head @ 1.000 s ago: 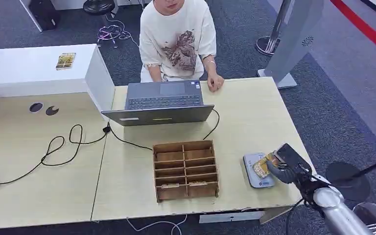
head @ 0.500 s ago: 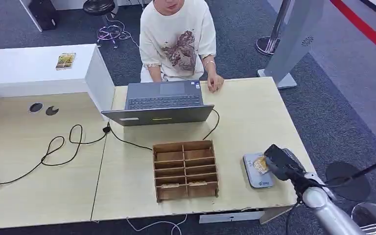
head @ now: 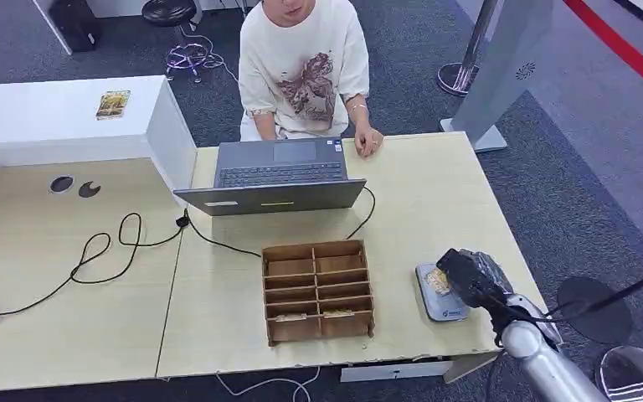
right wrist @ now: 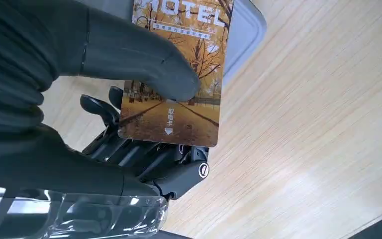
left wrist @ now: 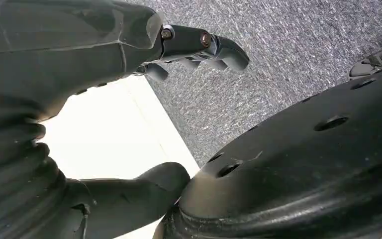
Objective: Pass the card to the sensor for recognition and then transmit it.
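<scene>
My right hand (head: 470, 274) hovers over the grey sensor pad (head: 448, 311) near the table's right front edge, pinching an orange hotel card (head: 438, 280) with an autumn picture. In the right wrist view the thumb presses on the card (right wrist: 181, 59), the darker fingers (right wrist: 144, 154) lie under it, and the grey sensor (right wrist: 246, 35) lies just behind the card. My left hand (left wrist: 79, 69) hangs beside my body over grey carpet, fingers apart, holding nothing.
A wooden compartment box (head: 317, 290) stands left of the sensor. A laptop (head: 275, 177) with a black cable sits further back, and a person (head: 303, 67) sits behind it with a hand on the table. Another card (head: 112, 104) lies on the white counter.
My right hand has shifted slightly left with the card, which was already over the sensor.
</scene>
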Motion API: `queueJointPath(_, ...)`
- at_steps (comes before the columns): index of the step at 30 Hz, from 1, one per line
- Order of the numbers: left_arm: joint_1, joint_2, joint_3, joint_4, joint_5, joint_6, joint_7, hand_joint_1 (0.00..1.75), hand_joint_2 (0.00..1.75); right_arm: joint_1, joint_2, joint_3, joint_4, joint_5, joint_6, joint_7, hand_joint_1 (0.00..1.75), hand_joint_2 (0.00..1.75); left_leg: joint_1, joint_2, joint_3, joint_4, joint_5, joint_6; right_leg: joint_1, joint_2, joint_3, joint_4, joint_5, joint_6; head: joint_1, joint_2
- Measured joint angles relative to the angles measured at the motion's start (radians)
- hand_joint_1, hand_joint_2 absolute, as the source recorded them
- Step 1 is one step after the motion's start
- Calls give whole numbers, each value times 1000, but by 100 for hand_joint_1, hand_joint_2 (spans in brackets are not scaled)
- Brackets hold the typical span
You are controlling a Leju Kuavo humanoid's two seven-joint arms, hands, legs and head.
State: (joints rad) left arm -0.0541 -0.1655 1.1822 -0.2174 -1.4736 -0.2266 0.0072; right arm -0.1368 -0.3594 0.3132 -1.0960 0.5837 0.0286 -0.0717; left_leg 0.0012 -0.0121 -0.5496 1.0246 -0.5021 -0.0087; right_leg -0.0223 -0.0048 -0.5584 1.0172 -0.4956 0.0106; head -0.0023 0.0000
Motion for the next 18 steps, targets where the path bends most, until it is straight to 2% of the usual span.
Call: queueJointPath(18,0,0,0,0,2,4,0,0,175,12,26,-111,-53,31,6,-62,175,175,0,0,0,0,0,0,0,0,0,0,0,0,0,0)
